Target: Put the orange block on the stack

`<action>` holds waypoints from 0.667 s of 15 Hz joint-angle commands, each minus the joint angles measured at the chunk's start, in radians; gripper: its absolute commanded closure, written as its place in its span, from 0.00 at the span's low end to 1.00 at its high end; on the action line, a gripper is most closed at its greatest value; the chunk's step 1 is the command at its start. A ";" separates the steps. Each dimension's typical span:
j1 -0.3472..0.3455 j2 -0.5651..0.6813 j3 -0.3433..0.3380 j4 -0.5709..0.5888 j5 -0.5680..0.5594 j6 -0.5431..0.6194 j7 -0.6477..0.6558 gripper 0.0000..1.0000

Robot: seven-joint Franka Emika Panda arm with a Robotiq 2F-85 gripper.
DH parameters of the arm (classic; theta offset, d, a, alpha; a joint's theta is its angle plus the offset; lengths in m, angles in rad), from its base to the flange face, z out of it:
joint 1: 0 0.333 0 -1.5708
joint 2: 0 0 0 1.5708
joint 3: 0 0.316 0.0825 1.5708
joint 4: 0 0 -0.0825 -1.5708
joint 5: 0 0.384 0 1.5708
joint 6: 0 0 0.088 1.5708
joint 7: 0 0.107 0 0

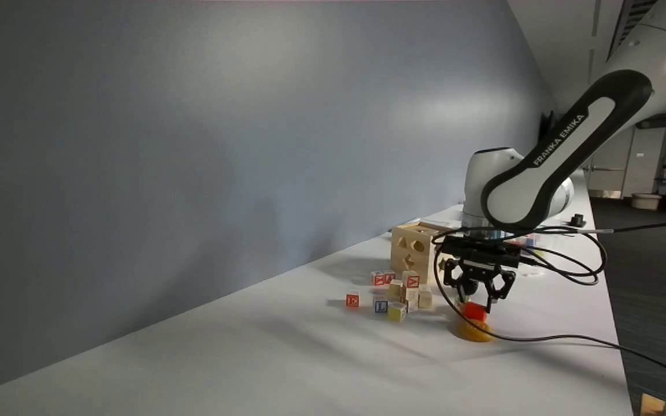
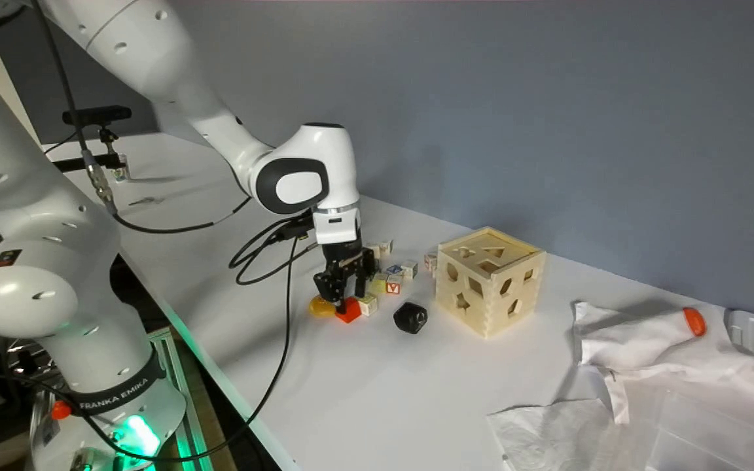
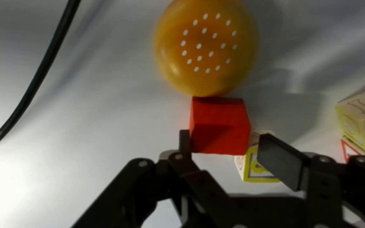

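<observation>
White counter (image 2: 364, 399) carrying orange block (image 3: 220, 125); your jaws standing apart, gripping nothing. Likely light, stiff: you're best pinching left and right faces, wrist view.

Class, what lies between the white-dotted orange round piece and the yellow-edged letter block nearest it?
The reddish-orange block lies between the round piece and that letter block; the wrist view shows this.
</observation>
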 commanded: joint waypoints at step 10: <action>0.030 -0.058 -0.025 -0.011 0.001 -0.035 -0.023 0.97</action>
